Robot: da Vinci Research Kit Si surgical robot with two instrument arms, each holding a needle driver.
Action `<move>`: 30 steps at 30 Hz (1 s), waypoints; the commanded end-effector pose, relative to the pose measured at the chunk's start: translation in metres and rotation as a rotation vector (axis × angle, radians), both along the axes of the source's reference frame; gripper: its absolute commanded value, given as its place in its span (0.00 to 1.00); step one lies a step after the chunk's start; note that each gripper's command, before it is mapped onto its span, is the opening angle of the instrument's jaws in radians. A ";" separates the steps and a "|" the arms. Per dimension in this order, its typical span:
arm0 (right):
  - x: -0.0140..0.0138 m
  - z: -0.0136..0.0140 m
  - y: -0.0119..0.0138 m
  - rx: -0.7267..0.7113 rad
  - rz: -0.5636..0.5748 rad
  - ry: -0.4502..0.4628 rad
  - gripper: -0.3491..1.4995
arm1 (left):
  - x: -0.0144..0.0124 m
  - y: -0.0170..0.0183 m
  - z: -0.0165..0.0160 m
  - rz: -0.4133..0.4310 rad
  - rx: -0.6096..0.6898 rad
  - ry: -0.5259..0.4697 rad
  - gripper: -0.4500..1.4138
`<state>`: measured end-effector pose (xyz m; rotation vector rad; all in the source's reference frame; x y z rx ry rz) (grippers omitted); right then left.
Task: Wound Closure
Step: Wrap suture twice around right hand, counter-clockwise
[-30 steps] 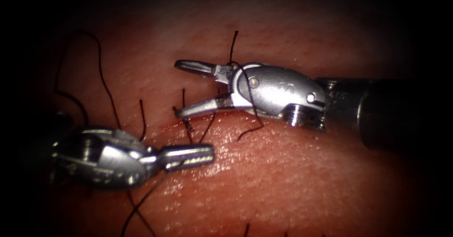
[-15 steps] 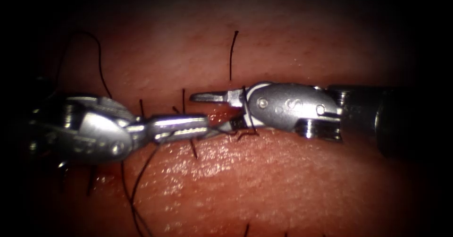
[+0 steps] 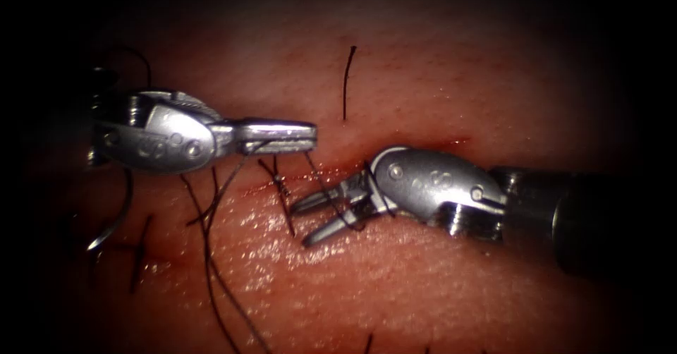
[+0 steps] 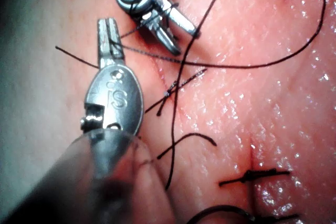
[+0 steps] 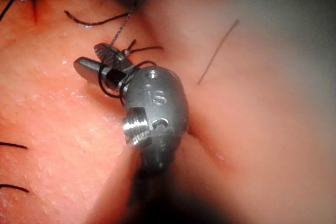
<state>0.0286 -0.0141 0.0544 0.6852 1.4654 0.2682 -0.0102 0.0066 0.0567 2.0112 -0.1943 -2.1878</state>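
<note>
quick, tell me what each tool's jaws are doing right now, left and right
Left tool: jaws shut on the thread.
Right tool: jaws open, holding nothing; thread looped around them.

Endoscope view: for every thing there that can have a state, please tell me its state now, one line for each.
left tool: jaws shut on the thread.
right tool: jaws open, thread looped around them, gripping nothing.
thread: taut between the two tools.
needle: free at the left, held by neither tool.
cut: partly closed, stitches across its left part, the right part still unstitched.
</note>
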 end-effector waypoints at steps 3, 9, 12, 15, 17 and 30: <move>0.0005 0.0000 -0.0001 0.085 0.028 0.105 0.31 | -0.0001 0.0007 0.0026 -0.003 0.020 0.013 0.00; 0.0003 -0.0002 -0.0005 0.162 0.100 0.239 0.43 | 0.0002 0.0001 0.0065 -0.008 0.052 0.037 0.00; 0.0001 -0.0003 -0.0002 0.189 0.167 0.277 0.53 | 0.0003 -0.0007 0.0080 -0.004 0.060 0.050 0.00; -0.0002 -0.0002 0.0005 0.210 0.272 0.291 0.69 | 0.0002 -0.0016 0.0090 -0.003 0.068 0.055 0.00; -0.0004 -0.0001 0.0009 0.222 0.337 0.293 0.76 | 0.0001 -0.0022 0.0095 -0.002 0.071 0.060 0.00; -0.0040 0.0015 0.0028 0.191 0.782 0.032 0.64 | 0.0003 -0.0054 0.0093 0.005 0.077 0.073 0.00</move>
